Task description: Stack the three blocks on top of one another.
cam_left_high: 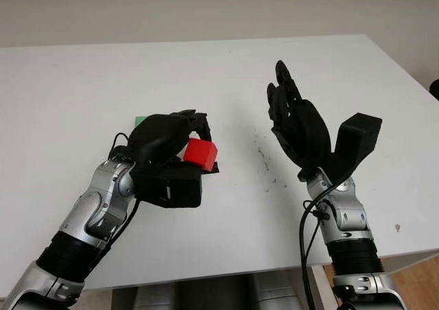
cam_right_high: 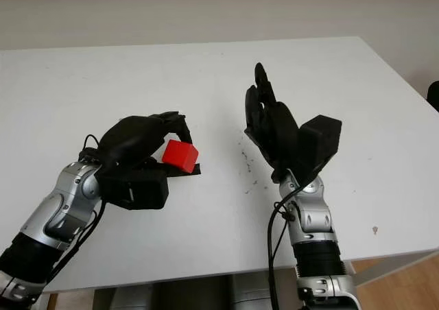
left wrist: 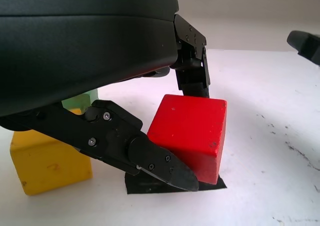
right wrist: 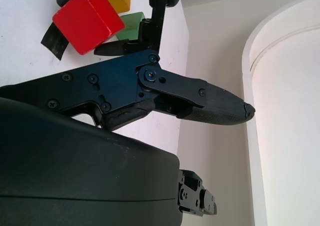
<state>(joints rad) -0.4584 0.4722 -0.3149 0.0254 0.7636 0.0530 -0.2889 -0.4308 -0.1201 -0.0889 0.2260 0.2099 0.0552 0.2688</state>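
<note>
Over the near-left of the surface [cam_left_high: 82,97], left hand [cam_left_high: 168,142] has the red block [cam_left_high: 200,153] clamped, tilted, just above a black tape patch [left wrist: 172,185]. Fingers [left wrist: 160,163] pinch it from opposite faces. Yellow block [left wrist: 50,161] sits just beside it, green block [left wrist: 80,100] behind the yellow. Suggest: level red before placing it, lower square onto the tape patch, release slowly. Right hand [cam_left_high: 295,121] is open, raised mid-surface, holding nothing.

a white table [cam_left_high: 82,84] fills most of the scene. a small black patch of tape [left wrist: 150,186] lies flat on it. dark scuff marks [cam_left_high: 264,160] are scattered near the middle. a pale wall [cam_left_high: 206,8] stands behind the table.
</note>
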